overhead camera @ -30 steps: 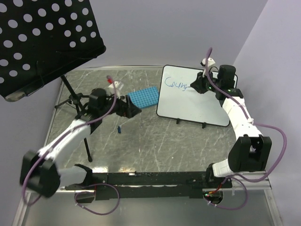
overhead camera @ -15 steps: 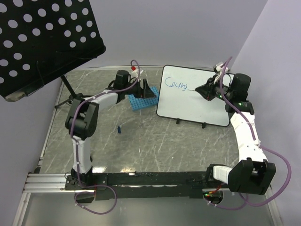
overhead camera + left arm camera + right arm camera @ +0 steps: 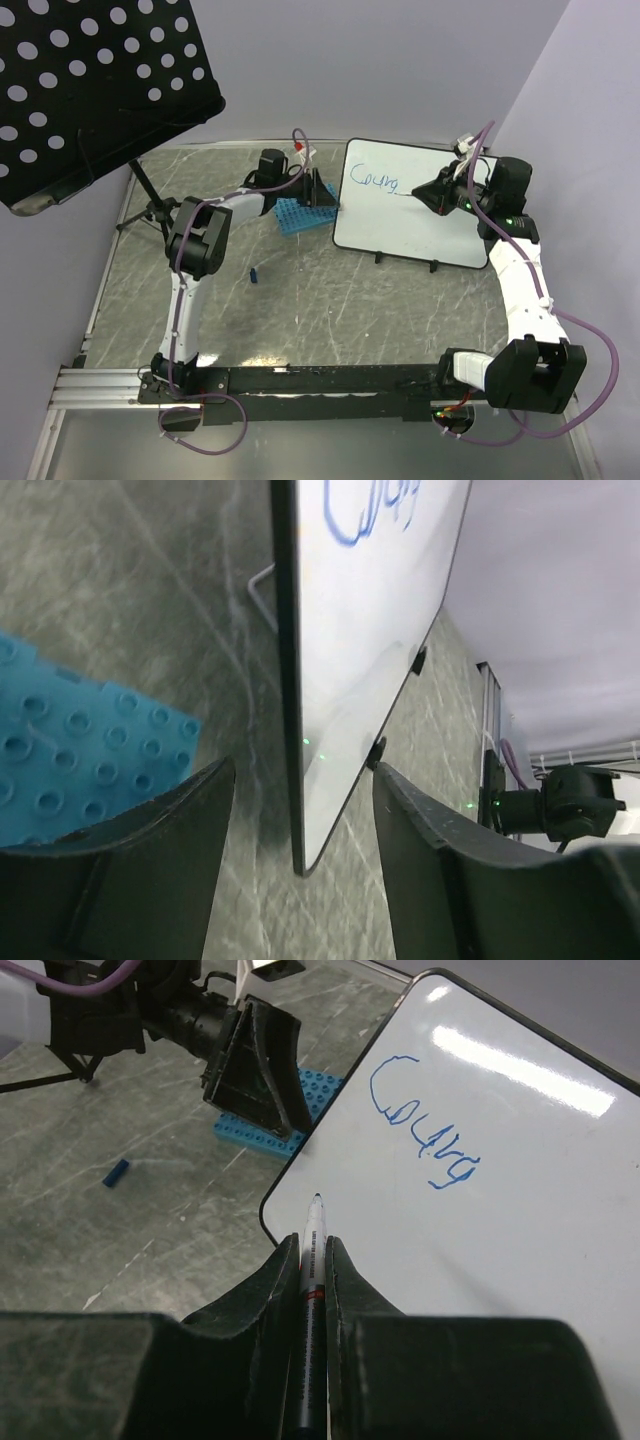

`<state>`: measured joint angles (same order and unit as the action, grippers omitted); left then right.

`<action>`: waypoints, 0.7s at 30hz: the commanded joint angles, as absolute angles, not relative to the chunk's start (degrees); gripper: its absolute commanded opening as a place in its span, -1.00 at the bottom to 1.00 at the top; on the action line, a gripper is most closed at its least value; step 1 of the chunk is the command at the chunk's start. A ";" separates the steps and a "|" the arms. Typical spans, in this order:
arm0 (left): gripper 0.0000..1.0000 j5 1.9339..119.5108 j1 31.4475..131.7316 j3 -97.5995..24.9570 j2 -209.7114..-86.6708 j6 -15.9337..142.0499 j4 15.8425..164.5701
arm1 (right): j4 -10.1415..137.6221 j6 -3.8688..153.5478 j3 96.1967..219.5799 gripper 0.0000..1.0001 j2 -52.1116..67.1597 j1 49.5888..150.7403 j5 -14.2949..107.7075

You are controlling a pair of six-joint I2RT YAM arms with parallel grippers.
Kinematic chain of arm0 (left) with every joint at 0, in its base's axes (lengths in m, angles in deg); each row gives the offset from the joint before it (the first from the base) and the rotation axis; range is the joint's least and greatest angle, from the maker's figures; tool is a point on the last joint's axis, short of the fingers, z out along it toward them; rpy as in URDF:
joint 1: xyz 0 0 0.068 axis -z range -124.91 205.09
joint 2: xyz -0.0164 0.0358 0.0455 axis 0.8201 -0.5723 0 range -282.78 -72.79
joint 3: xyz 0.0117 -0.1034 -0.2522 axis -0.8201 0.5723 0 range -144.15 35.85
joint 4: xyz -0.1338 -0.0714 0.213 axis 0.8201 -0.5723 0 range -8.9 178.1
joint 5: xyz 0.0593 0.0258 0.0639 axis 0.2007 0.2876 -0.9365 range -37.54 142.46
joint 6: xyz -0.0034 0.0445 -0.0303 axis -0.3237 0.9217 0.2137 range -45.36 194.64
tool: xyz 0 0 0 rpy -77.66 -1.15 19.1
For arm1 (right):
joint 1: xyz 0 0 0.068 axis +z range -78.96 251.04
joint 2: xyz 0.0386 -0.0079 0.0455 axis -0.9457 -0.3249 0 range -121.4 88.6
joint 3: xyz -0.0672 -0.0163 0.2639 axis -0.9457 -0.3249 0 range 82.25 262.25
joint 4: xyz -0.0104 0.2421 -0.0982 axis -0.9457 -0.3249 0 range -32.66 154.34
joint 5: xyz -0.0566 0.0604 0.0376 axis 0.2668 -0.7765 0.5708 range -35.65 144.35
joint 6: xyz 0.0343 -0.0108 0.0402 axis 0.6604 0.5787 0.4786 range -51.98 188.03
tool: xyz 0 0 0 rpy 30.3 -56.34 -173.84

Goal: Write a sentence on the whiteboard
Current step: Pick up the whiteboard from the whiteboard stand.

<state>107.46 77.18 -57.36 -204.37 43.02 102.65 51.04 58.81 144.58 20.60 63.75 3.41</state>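
Note:
The whiteboard (image 3: pixel 410 225) stands tilted at the back right on small black feet. The sentence (image 3: pixel 375 181) is a short blue cursive word near its top left, also visible in the right wrist view as sentence (image 3: pixel 425 1130). My right gripper (image 3: pixel 420 193) is shut on a white marker (image 3: pixel 316 1222). Its tip points at the whiteboard (image 3: pixel 520 1220), just past the writing; I cannot tell whether it touches. My left gripper (image 3: pixel 300 775) is open and straddles the board's left edge (image 3: pixel 288 680), with a gap on each side.
A blue gridded rack (image 3: pixel 293 213) lies just left of the board, under the left arm. A small blue cap (image 3: pixel 255 272) lies on the grey table. A black perforated music stand (image 3: pixel 100 80) overhangs the back left, its tripod (image 3: pixel 150 212) standing below.
My left arm has swung from mid-table to the whiteboard's left edge, and its jaws have narrowed around that edge. My right arm shifted right, still holding the marker.

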 commanded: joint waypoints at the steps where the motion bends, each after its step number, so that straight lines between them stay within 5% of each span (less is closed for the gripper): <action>1: 0.19 112.93 78.73 -61.97 -206.81 38.26 111.03 | 53.26 59.06 144.74 -1.00 20.40 63.57 1.61; 9: -0.22 115.57 80.40 -68.82 -212.44 29.56 118.77 | 53.17 58.71 144.66 -1.00 20.40 63.48 1.44; 11: -0.42 115.83 80.93 -70.67 -213.14 29.29 118.87 | 53.09 58.71 144.57 -1.00 20.40 63.48 1.26; 12: -0.88 116.00 81.02 -71.37 -213.23 29.03 118.78 | 53.00 58.71 144.66 -1.00 20.40 63.39 1.35; 13: -0.98 116.01 81.10 -71.47 -213.23 28.67 119.39 | 53.08 58.71 144.57 -1.00 20.49 63.39 1.26; 21: -0.98 114.60 81.46 -67.34 -207.09 26.91 126.42 | 53.17 58.80 144.57 -1.00 21.10 62.78 0.65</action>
